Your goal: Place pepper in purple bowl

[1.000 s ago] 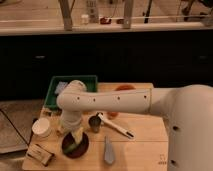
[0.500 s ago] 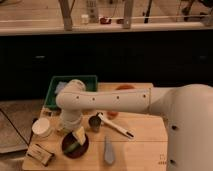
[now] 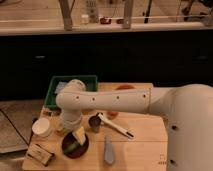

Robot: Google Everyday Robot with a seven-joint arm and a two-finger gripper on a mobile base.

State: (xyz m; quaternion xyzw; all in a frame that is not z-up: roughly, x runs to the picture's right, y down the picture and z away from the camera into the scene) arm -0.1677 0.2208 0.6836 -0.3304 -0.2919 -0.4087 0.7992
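Jaws, width unclear to us, have risen; beneath, green pepper (image 3: 72, 146) rests placed inside the dark maroon-purple round bowl (image 3: 84, 149).

One high close view, behind arm (image 3: 110, 100), facing down onto table (image 3: 146, 148); claw (image 3: 75, 133) lower left.

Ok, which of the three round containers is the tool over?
The dark purple bowl, the frontmost of them: the tool hangs directly above it. The white tub sits further left in the picture, the small metal cup further right.
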